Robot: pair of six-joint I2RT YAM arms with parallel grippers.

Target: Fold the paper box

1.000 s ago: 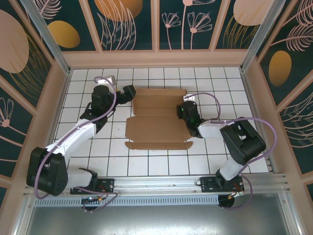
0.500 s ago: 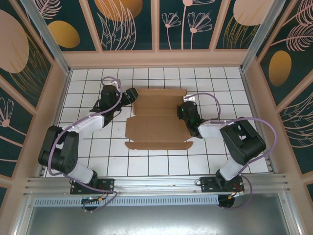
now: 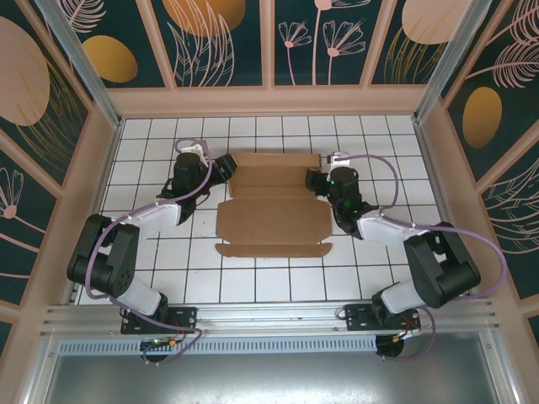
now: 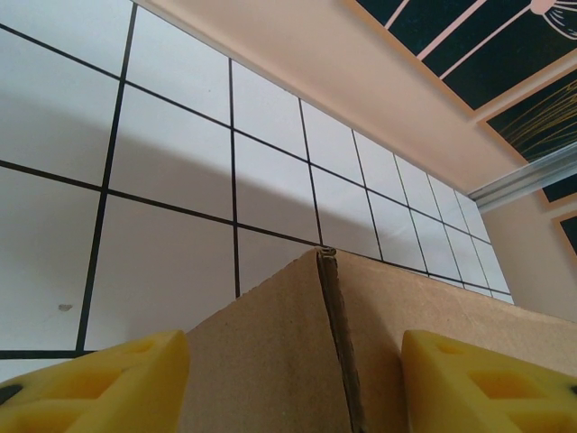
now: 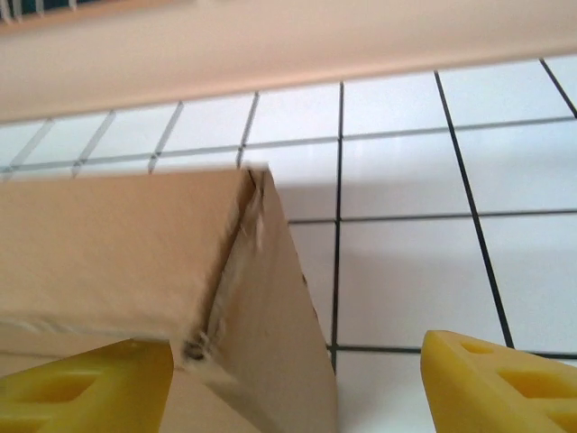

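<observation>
The paper box [image 3: 274, 220] is plain brown cardboard lying partly folded on the white tiled floor, with its far part raised and its near flap flat. My left gripper [image 3: 226, 166] is at the box's far left corner. In the left wrist view its yellow fingers [image 4: 117, 379] stand apart on either side of a raised cardboard corner [image 4: 433, 311], and the left gripper [image 4: 294, 347] is open. My right gripper [image 3: 314, 178] is at the far right corner. The right gripper [image 5: 297, 347] is open, with the box's folded corner [image 5: 117, 244] beside its left finger [image 5: 90, 388] and bare tile before the right one.
Pale-framed dark enclosure walls ring the floor, the back wall [image 3: 269, 101] close behind the box. An aluminium rail [image 3: 269, 316] with both arm bases runs along the near edge. Bare tiles [image 3: 396, 252] lie to the right and in front of the box.
The right gripper has opened and risen at the box's far right corner. The left arm has folded lower and its fingers have narrowed around the far left corner.
</observation>
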